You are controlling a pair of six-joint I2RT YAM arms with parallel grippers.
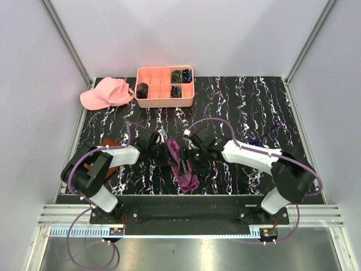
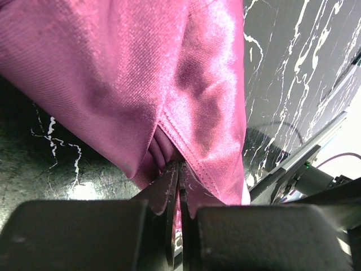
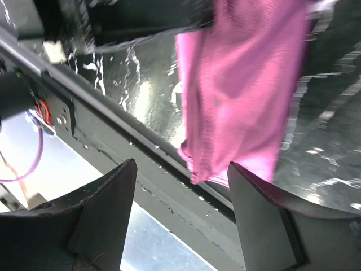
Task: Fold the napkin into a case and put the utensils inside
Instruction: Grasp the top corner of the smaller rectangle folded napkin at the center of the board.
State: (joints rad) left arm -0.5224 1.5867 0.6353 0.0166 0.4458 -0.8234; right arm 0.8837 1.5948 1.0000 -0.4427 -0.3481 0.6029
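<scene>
Left hand (image 2: 177, 169): fingers together, clamped on the hem of the napkin (image 2: 141, 73). Napkin is bunched into a long strip at centre front of the surface (image 1: 237, 107), between the two hands. Right hand (image 3: 180, 192): fingers apart, holding nothing; napkin just ahead of them.

We note: napkin (image 1: 184, 166) magenta-purple w/ sheen; table (image 1: 254, 101) black w/ white marble veining; cap (image 1: 106, 92) pink; tray (image 1: 165, 103) salmon; cloth (image 1: 108, 141) rust-brown.
</scene>
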